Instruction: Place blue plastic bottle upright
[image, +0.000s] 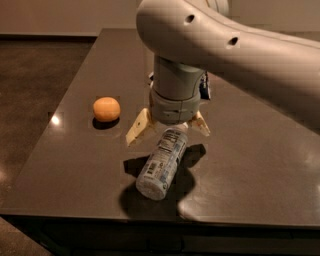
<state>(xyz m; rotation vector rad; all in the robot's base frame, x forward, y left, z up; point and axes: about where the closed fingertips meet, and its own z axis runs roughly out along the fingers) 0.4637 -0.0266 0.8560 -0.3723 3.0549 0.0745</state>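
Observation:
The blue plastic bottle (162, 163) lies on its side on the dark table (250, 165), its base toward the front edge and its cap end hidden under my wrist. My gripper (169, 131) hangs just above the bottle's cap end. Its two cream fingers are spread wide, one finger (138, 128) to the left of the bottle's top and the other to the right. The gripper is open and holds nothing.
An orange (106, 109) sits on the table to the left of the gripper. A dark snack bag (204, 89) lies behind my arm, mostly hidden. The table's front edge is close below the bottle's base.

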